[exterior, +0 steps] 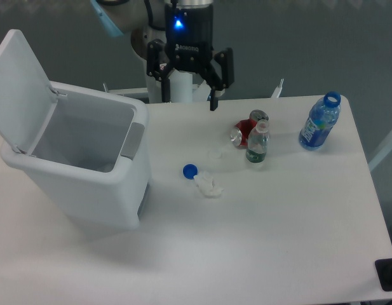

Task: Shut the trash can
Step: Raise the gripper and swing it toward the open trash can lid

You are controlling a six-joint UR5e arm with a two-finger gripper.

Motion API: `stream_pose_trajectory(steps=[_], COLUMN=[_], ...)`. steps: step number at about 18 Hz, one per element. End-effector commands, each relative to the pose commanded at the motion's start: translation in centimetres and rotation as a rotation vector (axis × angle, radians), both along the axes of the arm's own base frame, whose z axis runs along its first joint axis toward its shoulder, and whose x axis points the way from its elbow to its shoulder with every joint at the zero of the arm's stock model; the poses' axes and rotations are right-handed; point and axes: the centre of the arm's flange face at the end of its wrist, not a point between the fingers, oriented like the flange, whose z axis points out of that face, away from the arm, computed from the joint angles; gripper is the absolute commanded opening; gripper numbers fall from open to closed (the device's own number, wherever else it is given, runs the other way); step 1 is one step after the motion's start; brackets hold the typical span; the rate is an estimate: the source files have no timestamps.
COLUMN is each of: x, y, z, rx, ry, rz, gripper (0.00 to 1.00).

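Trash can (pixel 87 171): white, on the desk (pixel 278 229) at its left side, lid (pixel 21 89) swung up and back, interior exposed, grey tab on the right rim. Gripper (pixel 190 95): fingers spread, holding nothing, above the desk's far edge, up and right of the trash can. To the right of the trash can: blue cap (pixel 190 170), crumpled white scrap (pixel 208 185), red can (pixel 246 130), small green-labelled bottle (pixel 256 145), blue bottle (pixel 319 122) farthest out.

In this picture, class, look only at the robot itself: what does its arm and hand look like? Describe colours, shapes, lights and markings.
The hand is black, with two dark angular fingers branching from a boxy black body. A small blue light glows near the top of that body, and a line of white lettering sits below it, too small to read. Above and left, part of the arm shows light blue and pale grey.
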Motion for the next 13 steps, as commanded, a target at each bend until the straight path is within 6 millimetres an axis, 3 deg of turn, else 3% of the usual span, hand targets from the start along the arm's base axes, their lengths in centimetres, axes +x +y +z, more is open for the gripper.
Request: stream_pose_trajectory(steps=[7, 13], x=[-0.2, 0.0], y=[-0.5, -1.8], z=[-0.5, 0.9], rx=[-0.04, -0.033], ry=[0.002, 0.042], rz=[0.032, 0.059], gripper=[1.0, 1.0])
